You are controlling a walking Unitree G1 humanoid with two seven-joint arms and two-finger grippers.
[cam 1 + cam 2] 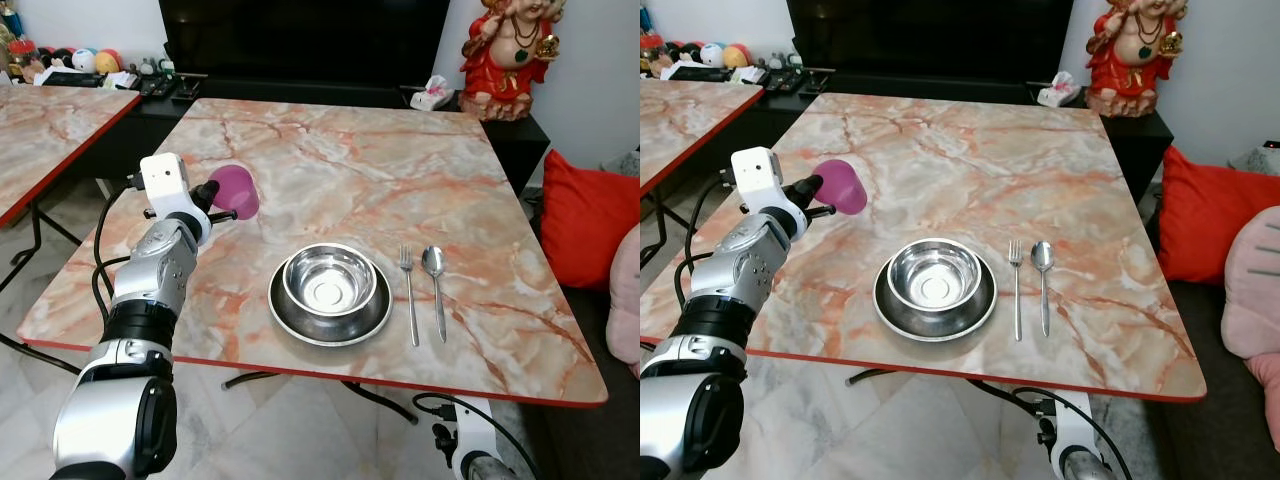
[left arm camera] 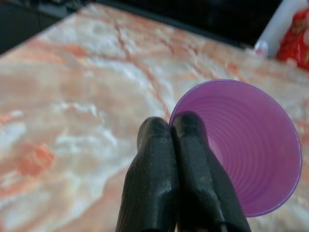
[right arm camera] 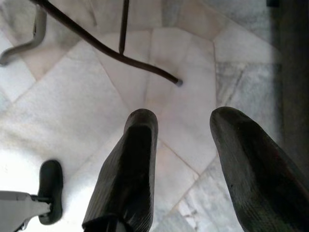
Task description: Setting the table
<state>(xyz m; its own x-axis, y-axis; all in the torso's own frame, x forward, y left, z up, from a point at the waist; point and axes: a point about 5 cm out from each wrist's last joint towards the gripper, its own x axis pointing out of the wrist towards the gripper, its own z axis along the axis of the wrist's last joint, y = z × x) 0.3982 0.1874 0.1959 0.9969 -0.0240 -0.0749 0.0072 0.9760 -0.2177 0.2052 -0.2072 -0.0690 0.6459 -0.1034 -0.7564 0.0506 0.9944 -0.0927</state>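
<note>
Left eye view: the left tool (image 1: 212,190) holds a purple plastic cup (image 1: 236,192) tipped sideways above the marble-patterned counter (image 1: 330,150) near its left edge.

Left wrist view: the fingers (image 2: 154,164) pinch the rim.

Next, probably, righting it beside the steel bowl (image 1: 329,280).

Right wrist view: the right tool (image 3: 186,159) hangs released.

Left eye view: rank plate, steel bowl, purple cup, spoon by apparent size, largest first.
1. plate
2. steel bowl
3. purple cup, held tilted in the left pincer
4. spoon, long but thin, so its place against the cup is unsure.
</note>
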